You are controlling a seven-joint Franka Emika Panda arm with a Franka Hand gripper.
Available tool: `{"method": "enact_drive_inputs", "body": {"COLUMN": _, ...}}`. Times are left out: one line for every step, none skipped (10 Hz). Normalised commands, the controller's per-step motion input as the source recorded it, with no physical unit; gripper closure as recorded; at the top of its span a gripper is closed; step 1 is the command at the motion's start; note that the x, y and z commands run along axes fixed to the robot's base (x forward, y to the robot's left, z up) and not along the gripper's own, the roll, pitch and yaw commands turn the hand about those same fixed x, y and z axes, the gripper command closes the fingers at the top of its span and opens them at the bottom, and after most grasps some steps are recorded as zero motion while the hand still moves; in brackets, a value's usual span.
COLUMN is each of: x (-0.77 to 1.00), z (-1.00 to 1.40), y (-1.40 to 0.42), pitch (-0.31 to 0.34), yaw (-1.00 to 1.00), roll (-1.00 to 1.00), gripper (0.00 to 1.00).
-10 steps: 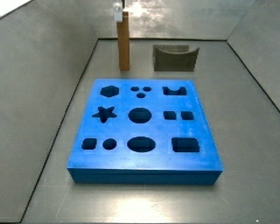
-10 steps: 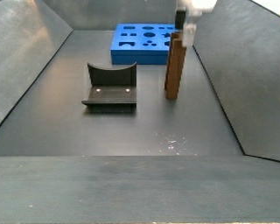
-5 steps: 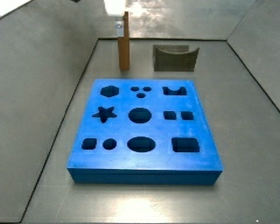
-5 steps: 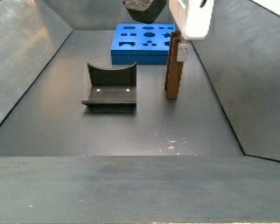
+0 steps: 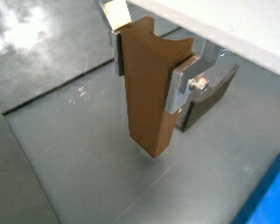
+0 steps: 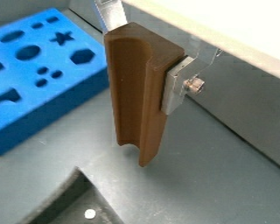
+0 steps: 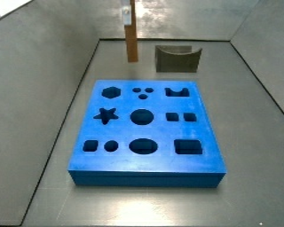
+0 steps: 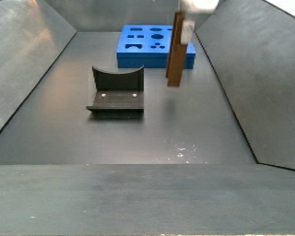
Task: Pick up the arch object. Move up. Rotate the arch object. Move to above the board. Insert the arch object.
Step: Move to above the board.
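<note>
Our hand (image 5: 150,66) grips the tall brown slab (image 5: 146,92), lifted off the surface; next we judge rotation, while the dark olive-grey arch object (image 7: 177,59) sits untouched.

Bright-blue board (image 7: 147,131), plain brown slab (image 5: 149,87) between silver gripper (image 5: 149,63) plates, seemingly dark olive-grey arch object (image 8: 117,90).

1. The gripper (image 5: 150,74) points down, and its jaws are closed on the two narrow sides of a tall brown slab (image 5: 146,92).
2. In both wrist views one flat silver finger (image 5: 184,87) (image 6: 178,84) lies against the slab's side and carries a screw.
3. The opposite finger (image 5: 116,54) shows its dark pad edge and silver upper part.
4. In a side view only the pale lower part of the gripper (image 8: 195,5) shows, at the upper edge of the picture, above the slab.
</note>
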Motion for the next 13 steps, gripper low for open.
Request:
{"method": "enact_drive_inputs", "body": {"x": 0.15, "z": 1.0, "y": -0.16, "pitch": 0.082, "yaw": 0.04, "roll": 0.02, "gripper": 1.0}}
{"method": "enact_drive_inputs", "body": {"x": 0.14, "z": 1.0, "y": -0.14, "pitch": 0.096, "yaw": 0.03, "roll": 0.02, "gripper": 1.0}}
{"method": "enact_drive_inputs", "body": {"x": 0.13, "z": 1.0, "y": -0.13, "pitch": 0.098, "yaw": 0.02, "roll": 0.02, "gripper": 1.0}}
{"method": "enact_drive_inputs", "body": {"x": 0.11, "z": 1.0, "y": -0.11, "pitch": 0.096, "yaw": 0.02, "roll": 0.01, "gripper": 1.0}}
{"method": "enact_drive_inputs", "body": {"x": 0.1, "z": 1.0, "y": -0.1, "pitch": 0.095, "yaw": 0.02, "roll": 0.01, "gripper": 1.0}}
{"method": "enact_drive_inputs", "body": {"x": 0.08, "z": 0.91, "y": -0.08, "pitch": 0.094, "yaw": 0.02, "roll": 0.0, "gripper": 1.0}}
{"method": "enact_drive_inputs", "body": {"x": 0.06, "z": 0.75, "y": -0.05, "pitch": 0.094, "yaw": 0.02, "roll": 0.0, "gripper": 1.0}}
{"method": "enact_drive_inputs", "body": {"x": 0.04, "z": 0.58, "y": -0.04, "pitch": 0.093, "yaw": 0.02, "roll": 0.0, "gripper": 1.0}}
{"method": "enact_drive_inputs", "body": {"x": 0.02, "z": 0.42, "y": -0.03, "pitch": 0.094, "yaw": 0.02, "roll": -0.01, "gripper": 1.0}}
{"method": "enact_drive_inputs", "body": {"x": 0.02, "z": 0.2, "y": -0.02, "pitch": 0.094, "yaw": 0.02, "roll": -0.01, "gripper": 1.0}}
{"method": "enact_drive_inputs", "body": {"x": 0.04, "z": 0.23, "y": -1.0, "pitch": 0.072, "yaw": 1.0, "roll": 0.0, "gripper": 1.0}}
{"method": "enact_drive_inputs", "body": {"x": 0.04, "z": 0.22, "y": -1.0, "pitch": 0.072, "yaw": 1.0, "roll": 0.0, "gripper": 1.0}}
{"method": "enact_drive_inputs", "body": {"x": 0.04, "z": 0.23, "y": -1.0, "pitch": 0.076, "yaw": 1.0, "roll": 0.01, "gripper": 1.0}}
